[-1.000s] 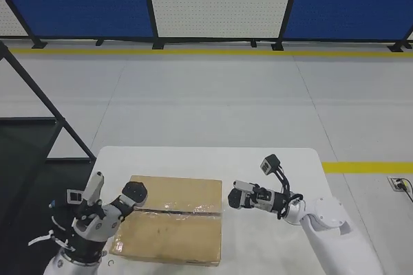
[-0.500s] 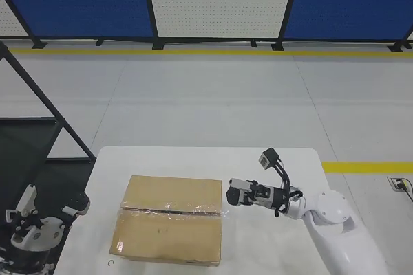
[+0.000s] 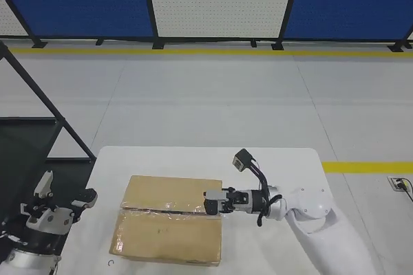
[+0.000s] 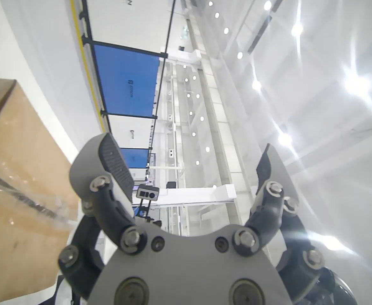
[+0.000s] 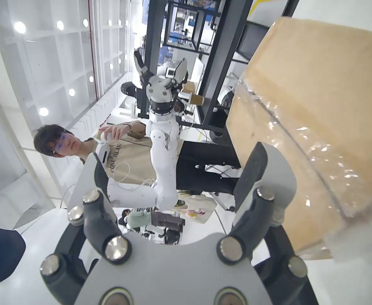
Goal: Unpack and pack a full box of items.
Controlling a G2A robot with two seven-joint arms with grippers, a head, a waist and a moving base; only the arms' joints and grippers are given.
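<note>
A brown cardboard box [image 3: 166,221] lies on the white table [image 3: 275,165], its top seam shut with clear tape [image 3: 172,210]. My right gripper [image 3: 210,204] hovers at the box's right end, level with the tape seam. In the right wrist view it [image 5: 176,172] stands open with nothing between its fingers, and the box [image 5: 316,122] sits just beside one finger [image 5: 256,172]. My left gripper [image 3: 65,196] is off the table's left edge, apart from the box. It [image 4: 189,166] is open, points up at the ceiling, and has the box [image 4: 17,172] off to one side.
A black metal frame [image 3: 34,89] stands at the left of the table. White tabletop lies free behind the box and to its right. A person [image 5: 125,157] stands behind the left arm, away from the box.
My left gripper has come off the box's left end, swung out past the table's left edge and turned upward. My right gripper has moved left up to the box's right end.
</note>
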